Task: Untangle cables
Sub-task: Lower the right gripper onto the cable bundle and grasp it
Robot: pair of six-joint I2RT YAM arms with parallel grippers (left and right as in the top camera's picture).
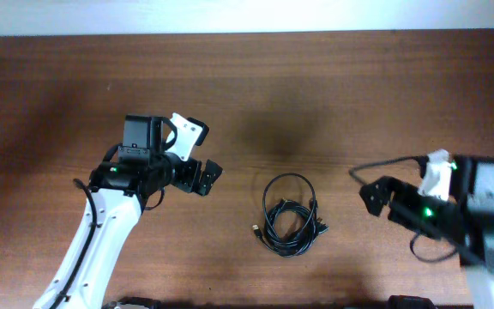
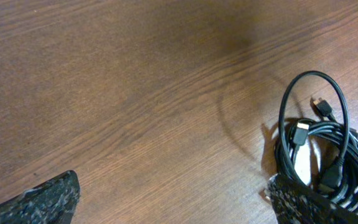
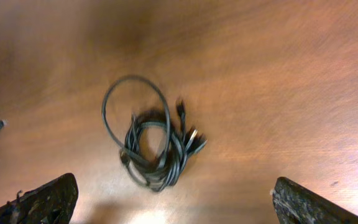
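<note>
The cables (image 1: 289, 218) lie as one coiled black bundle on the wooden table, with a loose loop on top and small plugs sticking out. My left gripper (image 1: 202, 175) is open and empty, left of the bundle and apart from it. My right gripper (image 1: 374, 196) is open and empty, right of the bundle. In the left wrist view the cables (image 2: 319, 155) sit at the right edge, beside my right fingertip; the gripper (image 2: 173, 202) spans bare wood. In the right wrist view the cables (image 3: 154, 140) lie ahead of the open gripper (image 3: 176, 199).
The wooden table (image 1: 316, 103) fills the view, with a pale wall strip along the far edge. Thick black wires run along my right arm (image 1: 453, 215). The left arm (image 1: 101, 232) reaches in from the lower left.
</note>
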